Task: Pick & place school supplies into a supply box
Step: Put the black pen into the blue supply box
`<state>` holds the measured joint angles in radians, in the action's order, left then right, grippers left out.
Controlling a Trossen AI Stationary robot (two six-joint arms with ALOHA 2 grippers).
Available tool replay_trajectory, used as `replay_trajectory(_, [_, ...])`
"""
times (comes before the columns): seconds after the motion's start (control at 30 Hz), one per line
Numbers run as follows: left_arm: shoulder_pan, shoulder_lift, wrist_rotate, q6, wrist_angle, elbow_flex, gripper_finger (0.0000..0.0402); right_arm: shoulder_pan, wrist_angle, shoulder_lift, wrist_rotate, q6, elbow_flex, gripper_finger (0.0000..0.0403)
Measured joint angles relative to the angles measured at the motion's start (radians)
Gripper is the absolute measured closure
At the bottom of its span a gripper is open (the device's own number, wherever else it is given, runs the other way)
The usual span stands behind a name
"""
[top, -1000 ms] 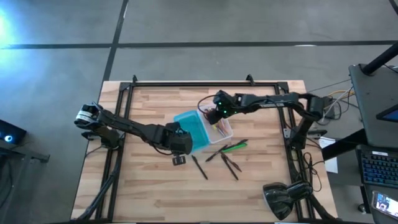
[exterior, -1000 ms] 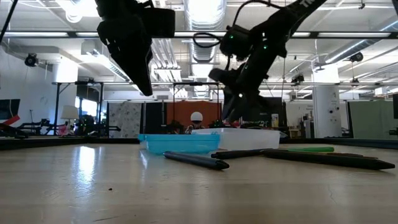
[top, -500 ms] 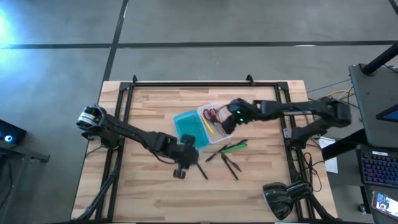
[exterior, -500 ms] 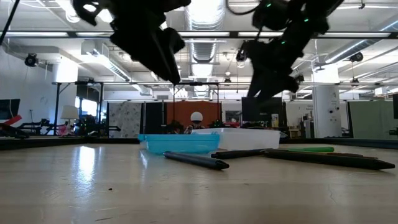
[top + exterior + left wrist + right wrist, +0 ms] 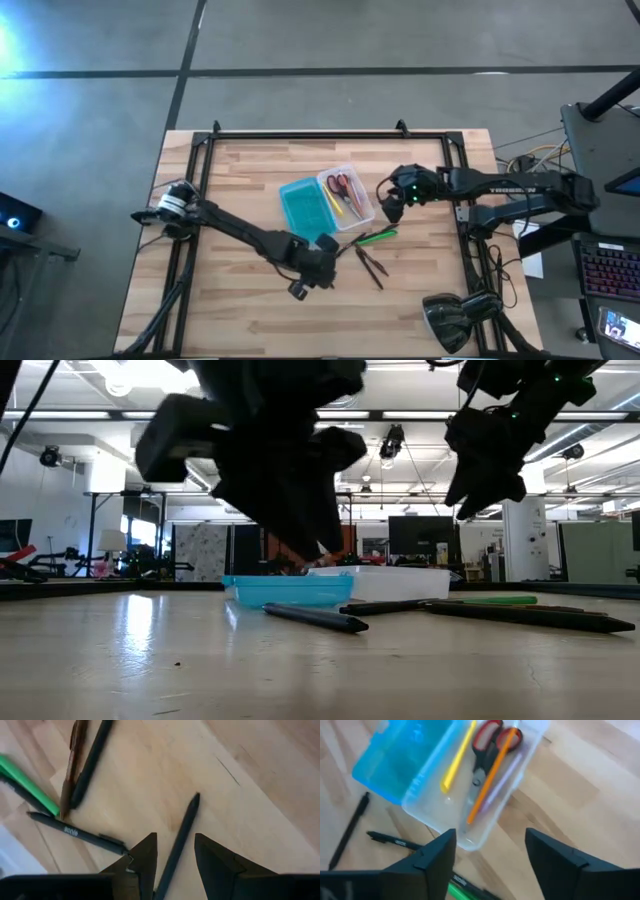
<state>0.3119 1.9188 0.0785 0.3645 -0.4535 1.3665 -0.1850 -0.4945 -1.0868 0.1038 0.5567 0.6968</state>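
Scissors (image 5: 487, 742) with red handles lie in the clear tray of the supply box (image 5: 325, 202) beside an orange pencil (image 5: 492, 776), a yellow pencil (image 5: 456, 758) and a pale pink one. Seen from above, the box sits at table centre, teal lid at 9 o'clock of the tray. The right gripper (image 5: 392, 203) hovers at 3 o'clock of the tray, jaws spread wide, holding nothing. The left gripper (image 5: 174, 856) hangs at 6 o'clock of the box, jaws parted either side of a dark pen (image 5: 179, 837). A green pen (image 5: 377, 237) and other dark pens lie nearby.
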Motion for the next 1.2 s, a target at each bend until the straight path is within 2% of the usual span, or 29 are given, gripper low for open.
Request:
replay_trajectory(0.17, [-0.016,0.072,-0.027,0.035,-0.116,0.066,0.0286,0.0,-0.049,0.007,0.004,0.008,0.0,0.0126])
replay_trajectory(0.27, [-0.017,0.089,-0.041,0.107,-0.126,0.073,0.0286,0.0,-0.053,0.007,0.004,0.012,0.0,0.0108])
replay_trajectory(0.43, [-0.044,0.094,-0.057,0.126,-0.134,0.069,0.0286,0.0,-0.054,0.007,0.003,0.016,0.0,0.0093])
replay_trajectory(0.67, [-0.088,0.102,-0.083,0.141,-0.142,0.068,0.0291,0.0,-0.055,0.003,0.026,0.018,0.0,0.01])
replay_trajectory(0.83, [-0.105,0.102,-0.148,0.187,-0.169,0.055,0.0324,-0.001,-0.055,0.003,0.034,0.02,0.0,0.0111])
replay_trajectory(1.0, [-0.105,0.099,-0.152,0.209,-0.15,0.012,0.0364,-0.001,-0.056,0.003,0.036,0.02,-0.001,0.0117])
replay_trajectory(1.2, [-0.104,0.097,-0.14,0.16,-0.143,0.005,0.038,-0.001,-0.055,0.003,0.038,0.02,-0.018,0.0118])
